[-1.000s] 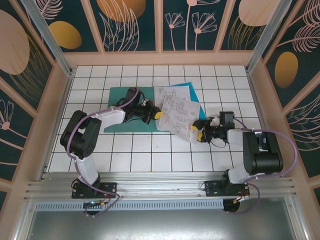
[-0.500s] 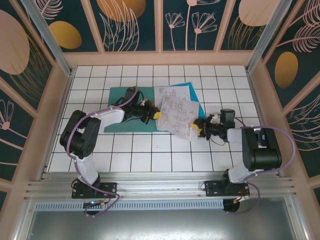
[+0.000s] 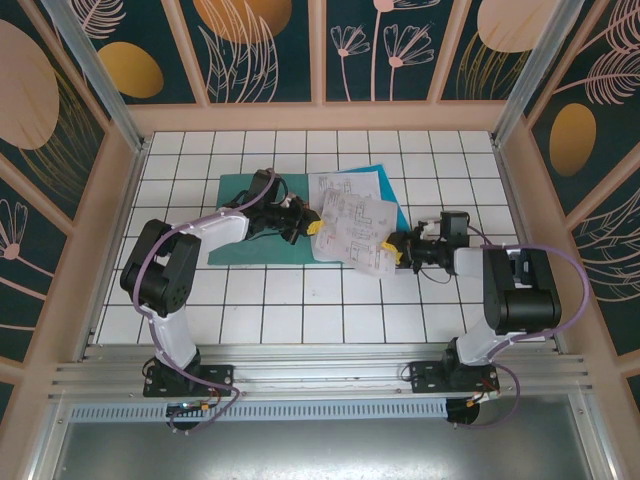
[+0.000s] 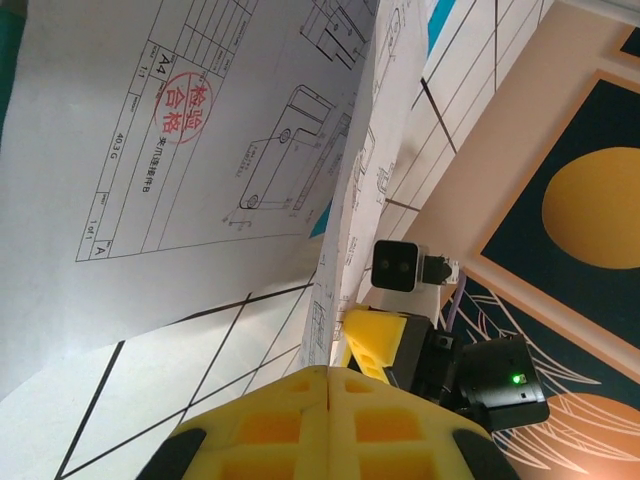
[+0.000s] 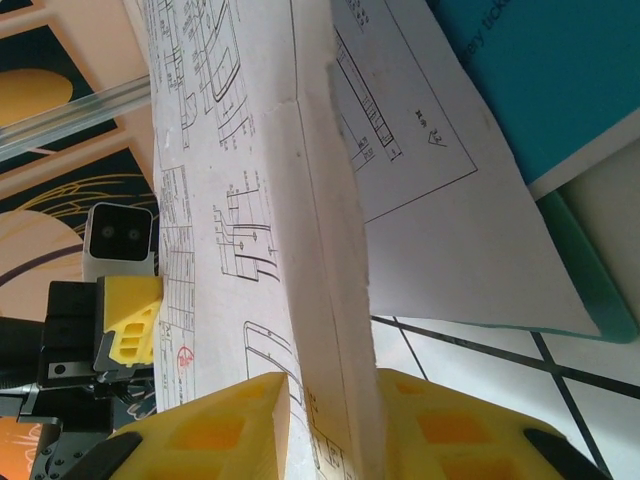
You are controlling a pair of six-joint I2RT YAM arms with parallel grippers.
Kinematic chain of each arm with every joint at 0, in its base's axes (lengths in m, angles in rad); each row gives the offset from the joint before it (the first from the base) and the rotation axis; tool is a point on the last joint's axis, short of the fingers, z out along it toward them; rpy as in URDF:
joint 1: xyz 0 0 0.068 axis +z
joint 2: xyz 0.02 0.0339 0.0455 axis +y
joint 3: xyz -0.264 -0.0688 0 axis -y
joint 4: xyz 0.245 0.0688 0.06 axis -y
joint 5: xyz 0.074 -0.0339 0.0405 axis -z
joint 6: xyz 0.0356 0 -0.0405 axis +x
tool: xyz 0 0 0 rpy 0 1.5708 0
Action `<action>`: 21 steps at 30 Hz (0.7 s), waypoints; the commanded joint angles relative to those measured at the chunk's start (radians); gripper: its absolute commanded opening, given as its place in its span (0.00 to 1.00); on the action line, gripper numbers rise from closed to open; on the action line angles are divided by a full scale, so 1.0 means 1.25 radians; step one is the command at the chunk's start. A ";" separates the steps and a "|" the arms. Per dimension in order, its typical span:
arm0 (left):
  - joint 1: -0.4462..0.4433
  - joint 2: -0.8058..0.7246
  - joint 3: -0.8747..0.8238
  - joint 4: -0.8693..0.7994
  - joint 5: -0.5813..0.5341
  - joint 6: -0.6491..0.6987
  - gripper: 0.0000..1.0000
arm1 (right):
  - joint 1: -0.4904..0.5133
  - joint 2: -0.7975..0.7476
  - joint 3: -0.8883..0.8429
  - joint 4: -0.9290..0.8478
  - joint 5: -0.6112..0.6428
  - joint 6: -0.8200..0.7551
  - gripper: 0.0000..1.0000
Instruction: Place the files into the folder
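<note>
The teal folder (image 3: 250, 225) lies flat on the tiled table, with the files overlapping its right end. The files are white printed sheets (image 3: 352, 222) and a cyan sheet (image 3: 385, 182) beneath them. My left gripper (image 3: 313, 228) sits at the sheets' left edge. In the left wrist view its yellow jaws (image 4: 327, 370) are shut, with a white sheet's edge (image 4: 335, 280) pinched at the tip. My right gripper (image 3: 392, 250) is at the sheets' near right corner. In the right wrist view its jaws (image 5: 330, 378) are part open around a raised fold of white paper (image 5: 320, 240).
Wooden walls and metal posts (image 3: 95, 70) enclose the white tiled table (image 3: 300, 300). Bare tiles lie in front of the folder and papers. The cyan sheet (image 5: 540, 70) and the folder's teal edge (image 5: 592, 275) lie under the lifted paper.
The right gripper has shifted slightly at the sheets' near right corner and partly closed around the paper, buckling it upward. The left arm has stayed put.
</note>
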 commanded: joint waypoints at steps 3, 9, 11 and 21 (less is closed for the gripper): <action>0.005 0.016 0.020 -0.021 0.015 0.017 0.00 | 0.013 0.018 0.028 -0.021 -0.010 -0.021 0.28; 0.005 0.015 0.019 -0.021 0.012 0.019 0.00 | 0.014 0.009 0.034 -0.041 0.011 -0.034 0.20; 0.005 0.015 0.019 -0.021 0.011 0.020 0.00 | 0.014 0.004 0.036 -0.061 0.020 -0.050 0.16; 0.007 0.010 0.021 -0.046 0.002 0.040 0.00 | 0.015 -0.025 0.056 -0.155 0.080 -0.126 0.07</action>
